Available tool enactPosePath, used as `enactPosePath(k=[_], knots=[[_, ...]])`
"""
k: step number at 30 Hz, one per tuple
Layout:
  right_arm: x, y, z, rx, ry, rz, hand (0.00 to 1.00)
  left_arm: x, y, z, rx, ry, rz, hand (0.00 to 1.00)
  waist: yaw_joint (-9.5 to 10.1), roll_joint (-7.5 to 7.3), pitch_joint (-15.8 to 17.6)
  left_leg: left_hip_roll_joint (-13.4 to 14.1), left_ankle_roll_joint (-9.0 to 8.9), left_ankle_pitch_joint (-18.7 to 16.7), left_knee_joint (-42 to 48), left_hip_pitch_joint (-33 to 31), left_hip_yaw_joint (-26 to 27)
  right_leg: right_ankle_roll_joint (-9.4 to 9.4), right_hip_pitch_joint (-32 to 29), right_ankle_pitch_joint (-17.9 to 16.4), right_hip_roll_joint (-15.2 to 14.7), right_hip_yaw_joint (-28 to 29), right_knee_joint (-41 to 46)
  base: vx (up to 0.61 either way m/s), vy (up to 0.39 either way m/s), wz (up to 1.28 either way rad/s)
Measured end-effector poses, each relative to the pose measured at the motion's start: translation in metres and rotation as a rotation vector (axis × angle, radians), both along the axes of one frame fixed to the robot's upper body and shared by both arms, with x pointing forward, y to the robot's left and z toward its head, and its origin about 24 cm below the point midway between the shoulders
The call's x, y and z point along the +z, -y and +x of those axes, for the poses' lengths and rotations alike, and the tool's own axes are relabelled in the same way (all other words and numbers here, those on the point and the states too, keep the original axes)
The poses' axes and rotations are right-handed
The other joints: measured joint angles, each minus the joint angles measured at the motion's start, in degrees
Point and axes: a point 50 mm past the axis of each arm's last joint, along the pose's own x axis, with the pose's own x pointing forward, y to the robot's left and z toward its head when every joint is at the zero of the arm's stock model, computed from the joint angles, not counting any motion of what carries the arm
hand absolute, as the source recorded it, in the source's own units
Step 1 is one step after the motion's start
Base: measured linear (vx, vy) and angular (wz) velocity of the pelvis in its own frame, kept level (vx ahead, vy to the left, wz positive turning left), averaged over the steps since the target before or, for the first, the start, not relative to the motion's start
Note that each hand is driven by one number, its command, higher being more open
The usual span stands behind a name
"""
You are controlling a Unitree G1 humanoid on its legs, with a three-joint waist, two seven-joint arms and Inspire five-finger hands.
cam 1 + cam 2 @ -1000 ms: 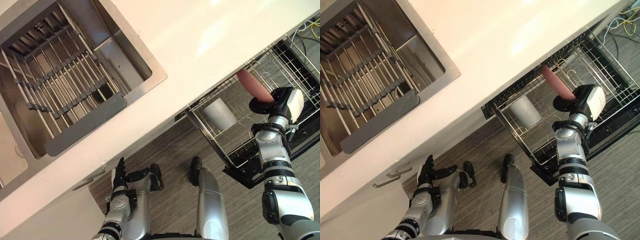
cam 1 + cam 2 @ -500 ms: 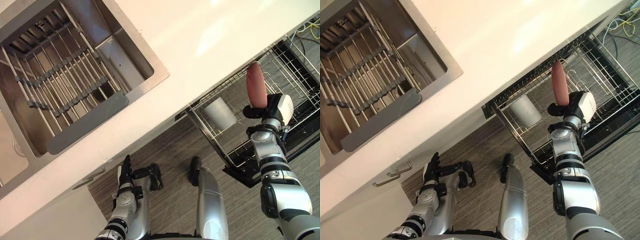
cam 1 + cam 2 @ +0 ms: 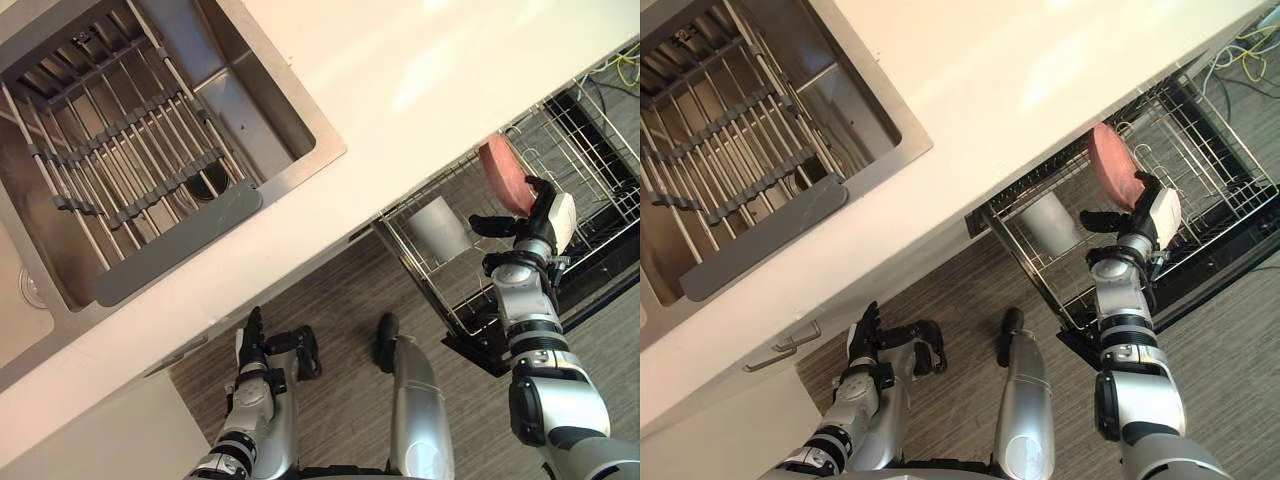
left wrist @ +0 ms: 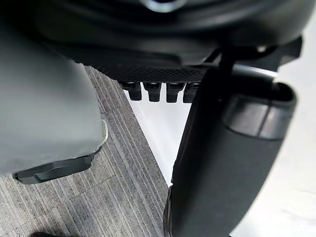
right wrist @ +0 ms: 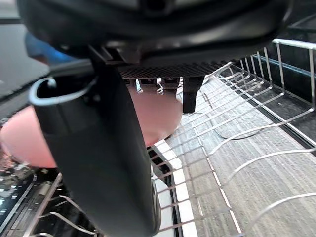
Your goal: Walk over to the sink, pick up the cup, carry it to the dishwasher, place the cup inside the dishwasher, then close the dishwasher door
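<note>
A pink bowl (image 3: 505, 172) hangs over the pulled-out wire rack (image 3: 590, 140) of the dishwasher, under the counter's edge. My right hand (image 3: 535, 210) is just below it, fingers straightened and thumb spread, with the bowl (image 5: 158, 116) lying against the fingers past the palm. I cannot tell whether the bowl rests on the rack. My left hand (image 3: 250, 345) hangs low at the left, below the counter's front, fingers straight and holding nothing.
A grey cup (image 3: 437, 228) lies in the rack's near-left corner. The steel sink (image 3: 270, 120) with a drying grid is set in the pale counter (image 3: 430, 80) at the upper left. A cabinet handle (image 3: 790, 350) shows below. Loose wires (image 3: 625, 65) lie on the floor beyond the rack.
My right hand's fingers have gone from curled round the pink bowl to straightened. The bowl has swung from lying slanted to showing its broad side. The left hand rose a little.
</note>
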Motion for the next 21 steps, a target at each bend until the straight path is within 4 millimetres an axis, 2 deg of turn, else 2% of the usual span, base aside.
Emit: enactPosePath(k=[5,15,21], knots=[[-0.006,-0.003,-0.012,-0.018,0.043,0.030,1.00,-0.001,0.000,-0.001,0.000,-0.011,0.001,1.00,0.05,-0.50,-0.1,0.0,-0.08,0.3,-0.2,1.0,-0.5,-0.01,1.5,0.0,0.0,-0.5,-0.3,-0.02,-0.014,0.04],[-0.044,-0.015,-0.044,-0.023,-0.004,0.094,1.00,-0.005,-0.005,-0.004,0.012,-0.050,0.025,1.00,-0.24,-1.94,-0.3,0.3,-0.34,0.7,-1.3,3.9,-0.4,-0.26,4.1,0.1,0.6,-0.6,-1.4,-0.01,-0.015,-0.01],[-0.043,-0.015,-0.057,-0.032,0.029,0.087,1.00,-0.007,-0.008,-0.005,0.001,-0.064,0.046,1.00,-0.66,-2.22,-0.4,0.4,-0.52,0.8,-2.0,5.2,-0.1,-0.40,5.1,0.3,0.9,-0.4,-1.9,0.00,-0.010,-0.02]])
